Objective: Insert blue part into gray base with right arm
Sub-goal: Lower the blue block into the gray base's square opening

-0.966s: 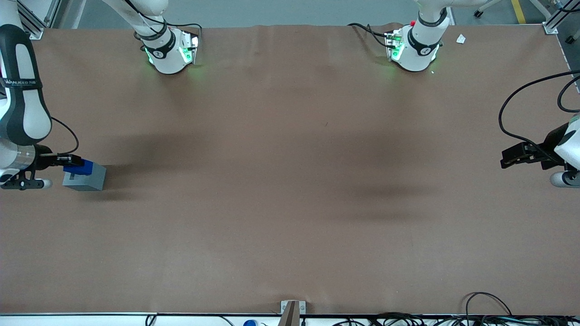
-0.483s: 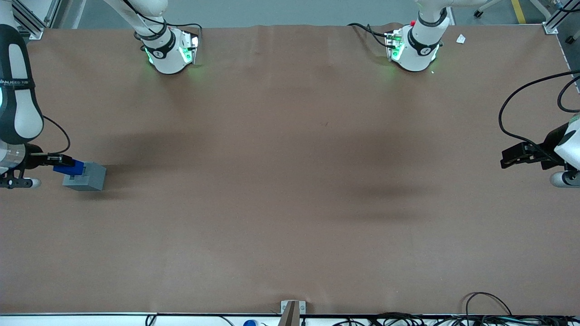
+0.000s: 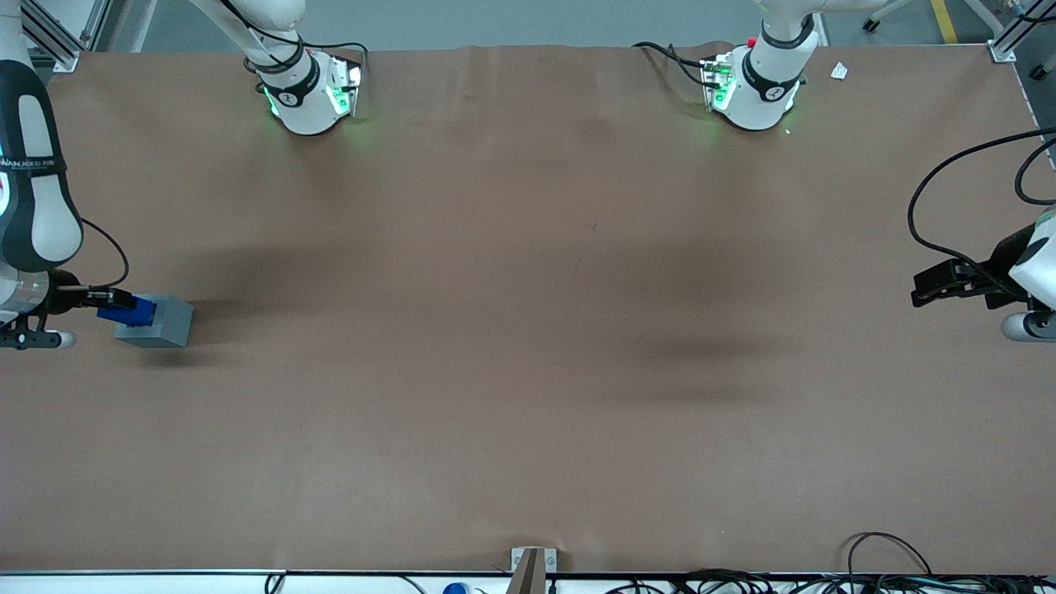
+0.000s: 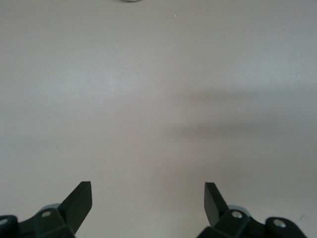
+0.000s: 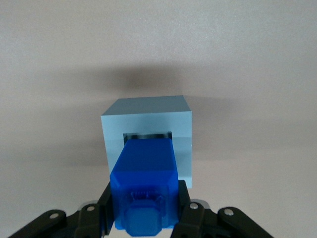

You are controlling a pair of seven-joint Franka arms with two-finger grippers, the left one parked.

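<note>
Since a second ago: the right arm (image 3: 31, 190) has pulled the pincer back toward the working arm's end of the table and lowered it, so the blue part now sits over the gray base's top instead of riding higher and farther across it.

Table (image 3: 528, 346): brown sheet, carrying the gray base directly under the pincer's tips.

Right arm: hangs over the working arm's end of the table, wrist pointed down at the base.

Gray base (image 5: 147, 134): just ahead of the pincer in the right wrist view, upright, its square recess facing the pincer; the leading end of the blue part covers most of that opening, and a thin dark strip of recess shows past it.

Pincer (image 3: 106, 294): clamped on the blue part, one finger on each side face.

Blue part (image 5: 144, 186): between the fingers, stepped knob toward the wrist, plain end at the mouth of the recess. Whether it has entered yet cannot be told.

Step in hand, as I judge it: seating the part. Keep its sides parallel to the recess walls, press straight along the pincer's own axis, go slowly, and keep the grip until the part bottoms out.
</note>
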